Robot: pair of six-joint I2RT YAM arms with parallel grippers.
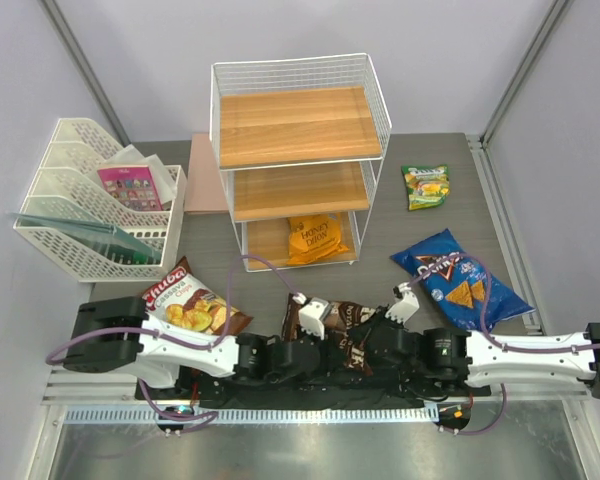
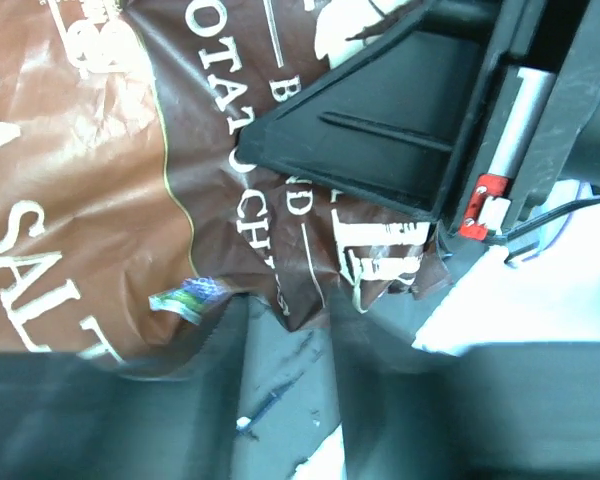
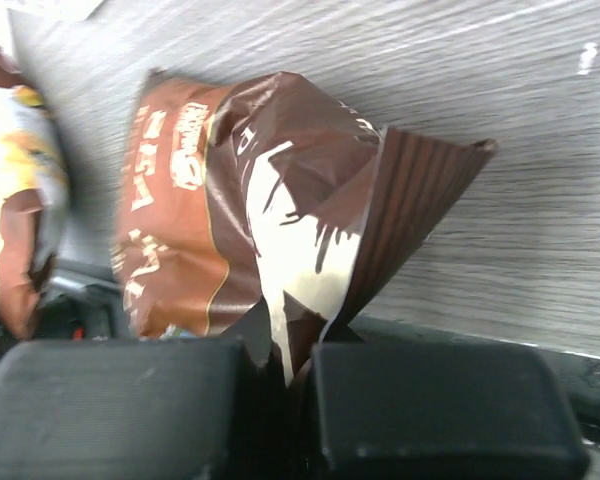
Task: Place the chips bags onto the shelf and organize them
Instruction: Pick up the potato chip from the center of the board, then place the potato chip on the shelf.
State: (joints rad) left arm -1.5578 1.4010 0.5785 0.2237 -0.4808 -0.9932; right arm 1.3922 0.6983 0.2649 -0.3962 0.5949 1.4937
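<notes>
right gripper [image 3: 290, 365] is found clamped on a creased edge of the sea salt bag [image 3: 210, 200], at the near side of the table [image 3: 500, 150], well short of the shelf [image 1: 300, 125], while left gripper [image 2: 285, 345] is seen parted; slippage from so thin a pinch is judged possible.

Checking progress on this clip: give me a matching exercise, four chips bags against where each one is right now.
1 Honey Dijon bag
2 Doritos bag
3 Sea Salt bag
4 green-yellow bag

A in the right gripper
B bottom tier of the shelf
C table, far right
D table, near right

Pairs: 1-B, 2-D, 3-A, 4-C
</notes>
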